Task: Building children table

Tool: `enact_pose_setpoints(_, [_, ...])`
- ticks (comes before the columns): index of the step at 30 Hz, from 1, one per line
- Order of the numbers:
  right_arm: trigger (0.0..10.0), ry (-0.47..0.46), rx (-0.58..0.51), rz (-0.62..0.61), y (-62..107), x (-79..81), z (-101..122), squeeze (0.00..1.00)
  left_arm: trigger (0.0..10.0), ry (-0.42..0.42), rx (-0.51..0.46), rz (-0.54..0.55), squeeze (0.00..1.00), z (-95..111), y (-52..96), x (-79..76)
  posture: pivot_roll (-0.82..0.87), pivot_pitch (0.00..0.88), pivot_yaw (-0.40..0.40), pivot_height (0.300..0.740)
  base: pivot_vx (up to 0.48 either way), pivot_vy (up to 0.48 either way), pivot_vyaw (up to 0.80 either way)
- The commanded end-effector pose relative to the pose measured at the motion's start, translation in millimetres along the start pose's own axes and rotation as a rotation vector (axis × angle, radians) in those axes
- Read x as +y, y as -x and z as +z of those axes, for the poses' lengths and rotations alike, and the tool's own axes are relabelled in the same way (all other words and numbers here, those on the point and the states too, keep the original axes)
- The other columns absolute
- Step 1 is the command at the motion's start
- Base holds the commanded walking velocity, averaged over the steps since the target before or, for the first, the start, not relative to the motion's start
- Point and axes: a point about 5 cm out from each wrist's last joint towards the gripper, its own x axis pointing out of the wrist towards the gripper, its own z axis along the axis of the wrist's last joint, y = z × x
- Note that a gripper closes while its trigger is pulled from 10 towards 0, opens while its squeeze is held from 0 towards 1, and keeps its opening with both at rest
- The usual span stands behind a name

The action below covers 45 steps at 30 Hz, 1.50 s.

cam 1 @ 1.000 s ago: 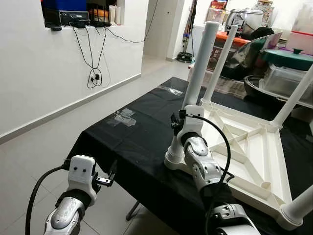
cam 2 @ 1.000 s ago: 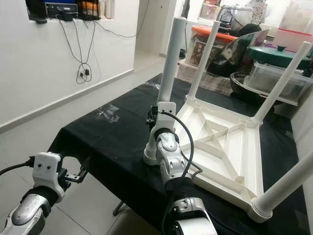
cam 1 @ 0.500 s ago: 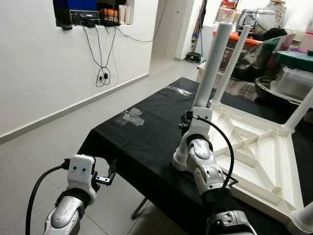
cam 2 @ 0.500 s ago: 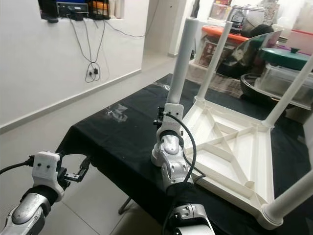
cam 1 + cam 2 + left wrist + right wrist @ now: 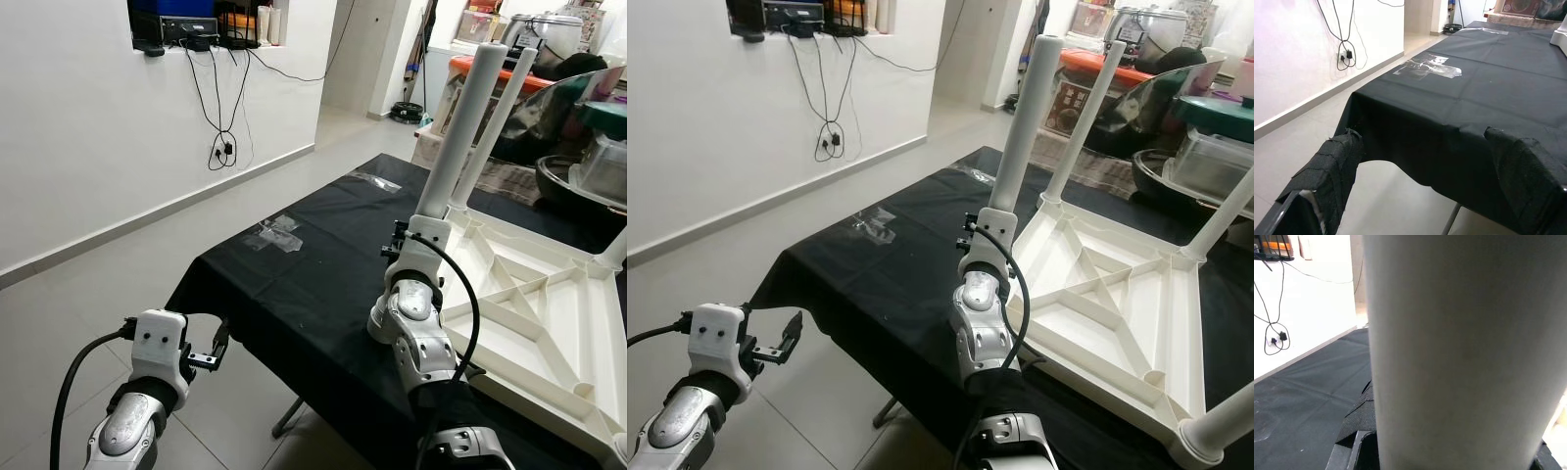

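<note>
White plastic, that is the whole children table (image 5: 1117, 294): it lies upside down on a work table covered with black cloth (image 5: 294, 284), its ribbed underside facing up and its round legs pointing to the ceiling. The right gripper (image 5: 988, 227) is at the left corner leg (image 5: 1024, 122), low on it, just above the socket. In the right wrist view the leg (image 5: 1459, 347) stands between the black fingers (image 5: 1359, 418), so I judge it is clenched around this leg, though the contact itself is mostly hidden.

The left gripper (image 5: 217, 345) hangs off the cloth's edge, over the floor, with its fingers spread apart and nothing between them.

To me the table looks light and stiff, being hollow plastic. The legs are smooth and round, so they may slip or turn in the fingers. A hold low on the leg, near the socket, seems best for pushing it home. The frame's ribs also offer a good edge to take.
</note>
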Motion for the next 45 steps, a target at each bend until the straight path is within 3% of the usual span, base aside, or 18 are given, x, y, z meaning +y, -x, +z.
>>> enact_pose_setpoints(1, [0.0, 0.111, 0.181, -0.084, 2.7, -22.2, -43.2, 0.00, 10.0, -0.012, 0.008, -0.002, 0.00, -1.4, -1.9, 0.4, 0.11, 0.000, -0.111, 0.740, 0.000, 0.000, 0.00])
enact_pose_setpoints(4, [0.0, 0.112, 0.186, -0.072, 3.0, -20.7, -43.5, 0.00, 10.0, -0.013, 0.009, -0.003, 0.00, -1.5, -2.4, 0.3, 0.11, 0.000, -0.111, 0.740, 0.000, 0.000, 0.00])
enact_pose_setpoints(5, [4.2, 0.106, 0.193, -0.040, 3.8, -16.8, -44.3, 0.00, 10.0, -0.014, 0.009, -0.004, 0.00, -1.6, -2.9, 0.1, 0.11, 0.000, -0.109, 0.740, 0.000, 0.000, 0.00])
enact_pose_setpoints(6, [10.0, 0.105, 0.202, 0.003, 4.8, -11.9, -45.1, 0.00, 10.0, -0.015, 0.009, -0.005, 0.00, -1.6, -3.3, 0.0, 0.10, 0.000, -0.107, 0.740, 0.000, 0.000, 0.00])
enact_pose_setpoints(10, [10.0, 0.103, 0.202, 0.061, 5.4, -5.1, -43.2, 0.00, 10.0, -0.015, 0.009, -0.005, 0.00, -1.7, -3.4, -0.3, 0.10, 0.000, -0.108, 0.740, 0.000, 0.000, 0.00])
enact_pose_setpoints(34, [10.0, 0.048, 0.182, 0.105, 6.8, -1.5, -37.3, 0.00, 10.0, -0.016, 0.016, -0.005, 0.00, -3.8, -2.5, -0.2, 0.10, 0.000, -0.103, 0.740, 0.000, 0.000, 0.00])
enact_pose_setpoints(45, [10.0, 0.038, 0.171, 0.105, 2.4, 0.7, -33.6, 0.00, 10.0, 0.006, -0.037, -0.001, 0.00, 5.4, -4.5, 4.0, 0.11, 0.000, -0.100, 0.740, 0.093, 0.000, 0.00])
